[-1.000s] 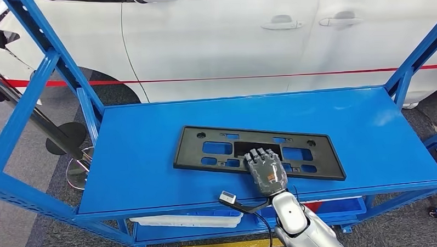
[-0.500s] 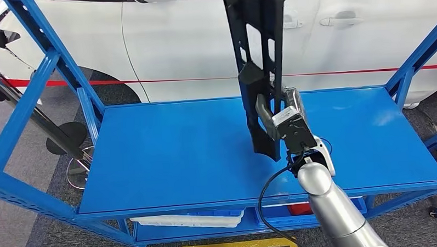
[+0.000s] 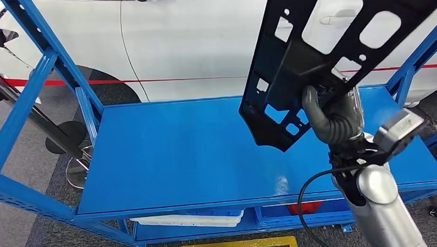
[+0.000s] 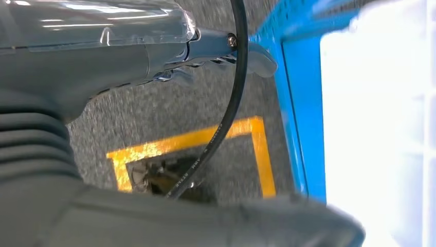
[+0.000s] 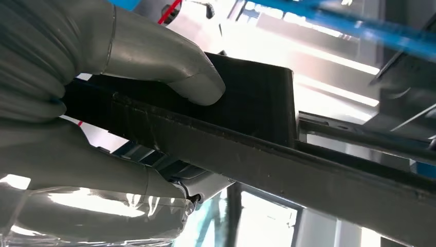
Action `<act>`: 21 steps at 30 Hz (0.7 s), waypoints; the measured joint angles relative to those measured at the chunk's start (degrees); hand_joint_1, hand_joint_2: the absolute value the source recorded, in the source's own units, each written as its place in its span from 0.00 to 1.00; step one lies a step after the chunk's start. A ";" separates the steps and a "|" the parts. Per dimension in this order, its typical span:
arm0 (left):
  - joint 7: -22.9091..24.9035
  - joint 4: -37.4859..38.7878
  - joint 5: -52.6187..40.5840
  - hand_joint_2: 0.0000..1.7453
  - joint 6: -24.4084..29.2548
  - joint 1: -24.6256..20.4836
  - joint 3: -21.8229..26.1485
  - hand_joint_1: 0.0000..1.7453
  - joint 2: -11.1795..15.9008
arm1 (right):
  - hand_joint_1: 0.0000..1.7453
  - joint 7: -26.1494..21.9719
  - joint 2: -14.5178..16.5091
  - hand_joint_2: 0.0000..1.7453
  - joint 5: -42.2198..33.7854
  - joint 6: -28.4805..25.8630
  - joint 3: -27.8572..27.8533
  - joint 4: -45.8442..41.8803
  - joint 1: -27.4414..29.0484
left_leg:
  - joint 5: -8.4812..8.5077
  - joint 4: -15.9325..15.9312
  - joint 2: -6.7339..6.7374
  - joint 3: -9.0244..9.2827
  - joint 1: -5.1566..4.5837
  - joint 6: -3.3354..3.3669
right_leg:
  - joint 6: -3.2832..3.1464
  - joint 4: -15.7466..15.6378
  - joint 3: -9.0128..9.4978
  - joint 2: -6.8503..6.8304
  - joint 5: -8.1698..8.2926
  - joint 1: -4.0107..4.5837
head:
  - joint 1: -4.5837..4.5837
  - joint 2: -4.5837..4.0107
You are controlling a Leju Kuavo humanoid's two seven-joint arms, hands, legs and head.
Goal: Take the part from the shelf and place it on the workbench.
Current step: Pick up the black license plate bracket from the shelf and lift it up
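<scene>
My right hand (image 3: pixel 332 115) is clamped on the black plate (image 3: pixel 318 54), thumb (image 5: pixel 169 64) pressed on one face and the other fingers wrapped round the opposite side, gripping near its lower middle. The plate is up in the air above the blue shelf (image 3: pixel 168 152), clear of its top and touching nothing but my hand. It stands steeply tilted: its lower end hangs over the right half of the shelf top, and its upper end rises past the top of the head view, leaning to the right. Cut-out slots and small holes run along its length, and through them I see the white car (image 3: pixel 202 41) parked behind the shelf.

My left hand (image 4: pixel 169 56) hangs low beside the shelf's blue frame, above grey floor marked with a yellow line (image 4: pixel 195 141). A black cable (image 4: pixel 226 108) loops past it. I cannot tell how its fingers lie.

A white tray (image 3: pixel 187 220) sits on the lower level of the shelf, under the front edge. A red line (image 3: pixel 204 78) runs behind the shelf, across the side of the car.
</scene>
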 joint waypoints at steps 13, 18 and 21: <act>0.00 -0.11 2.91 0.00 -3.05 1.30 -6.33 0.00 1.01 | 1.00 -5.16 -2.28 1.00 -0.10 1.79 -1.35 -7.77 10.60 | 0.02 -0.04 0.00 0.02 0.01 -0.01 | 0.00 0.00 0.02 0.01 0.00 0.01 | -0.01 0.00; 0.08 -0.07 3.48 0.00 -2.84 1.32 -6.52 0.00 1.23 | 1.00 -7.18 -2.75 1.00 -0.16 4.35 -1.94 -9.42 13.24 | 0.02 -0.04 -0.02 0.01 0.01 -0.01 | 0.00 0.00 0.01 -0.01 0.00 0.01 | -0.01 0.00; 0.57 0.02 4.11 0.00 -2.40 1.28 -6.48 0.00 1.30 | 1.00 -8.24 -2.81 1.00 0.93 5.78 -2.06 -10.17 15.72 | 0.01 -0.05 -0.01 -0.01 0.01 -0.01 | -0.01 0.00 0.00 0.00 -0.02 0.01 | -0.01 0.00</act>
